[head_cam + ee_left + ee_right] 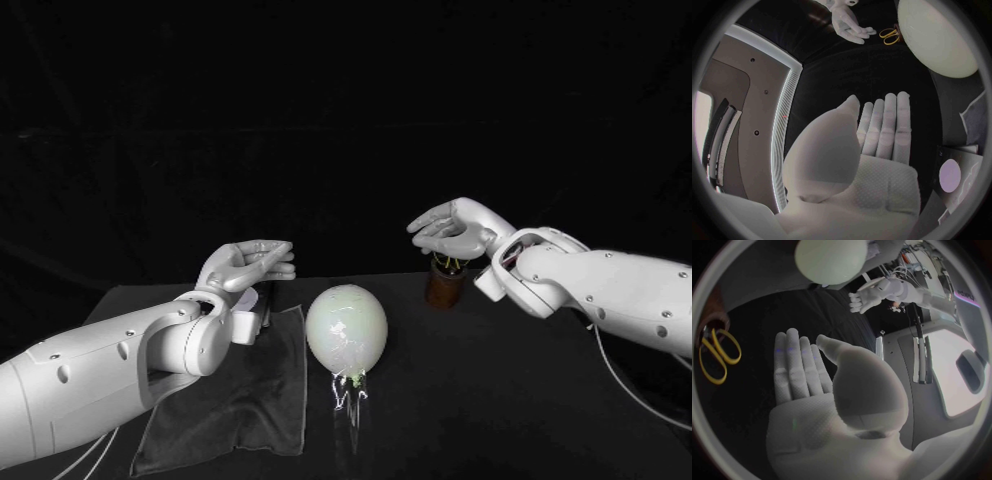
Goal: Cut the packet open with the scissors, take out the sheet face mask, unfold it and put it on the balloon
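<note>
Both open-palmed, empty: silver left hand (248, 266) above grey cloth (231, 410) at left edge of black desk (490, 400), silver right hand (456, 230) near yellow-handled scissors (451, 266) at far edge; pale oval balloon (346, 330) mid-desk.

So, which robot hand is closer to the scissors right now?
The right robot hand: it is right next to the scissors in the brown holder; the left robot hand is beyond the balloon.
</note>
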